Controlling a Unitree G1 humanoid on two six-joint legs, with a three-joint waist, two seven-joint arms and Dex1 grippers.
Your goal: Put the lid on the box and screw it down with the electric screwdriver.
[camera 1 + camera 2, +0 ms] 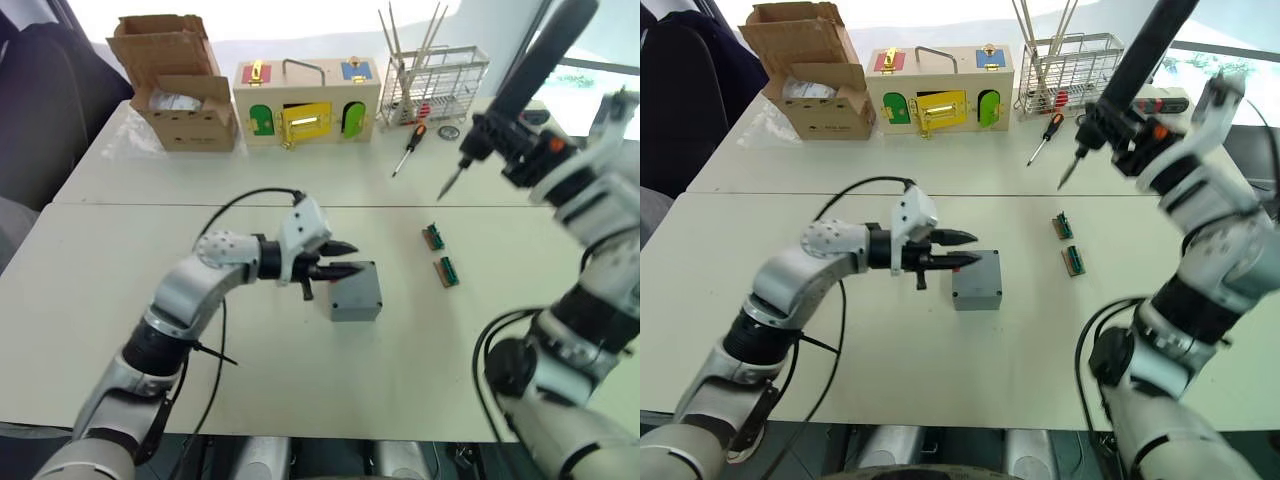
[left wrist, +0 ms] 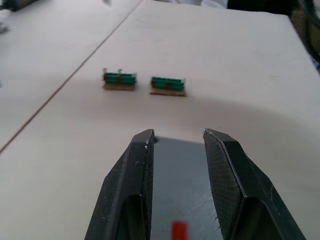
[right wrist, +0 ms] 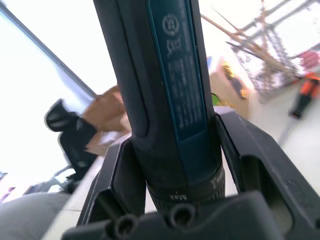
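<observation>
The grey box [image 1: 355, 292] sits mid-table with a flat grey top face; I cannot tell the lid apart from it. My left gripper [image 1: 350, 258] is open and reaches in from the left, its fingertips just over the box's left top edge. In the left wrist view the grey top [image 2: 180, 175] and a small red mark show between the spread fingers [image 2: 130, 190]. My right gripper [image 1: 515, 140] is raised over the table's right side, shut on the electric screwdriver [image 1: 540, 60]. The screwdriver is tilted, with its bit pointing down-left, well above and to the right of the box.
Two green terminal blocks [image 1: 433, 237] [image 1: 446, 271] lie right of the box. Along the far edge stand a cardboard box [image 1: 180, 90], a wooden box with coloured doors [image 1: 305, 105] and a wire rack [image 1: 430, 85]. An orange-and-black hand screwdriver [image 1: 408, 148] lies in front of the rack.
</observation>
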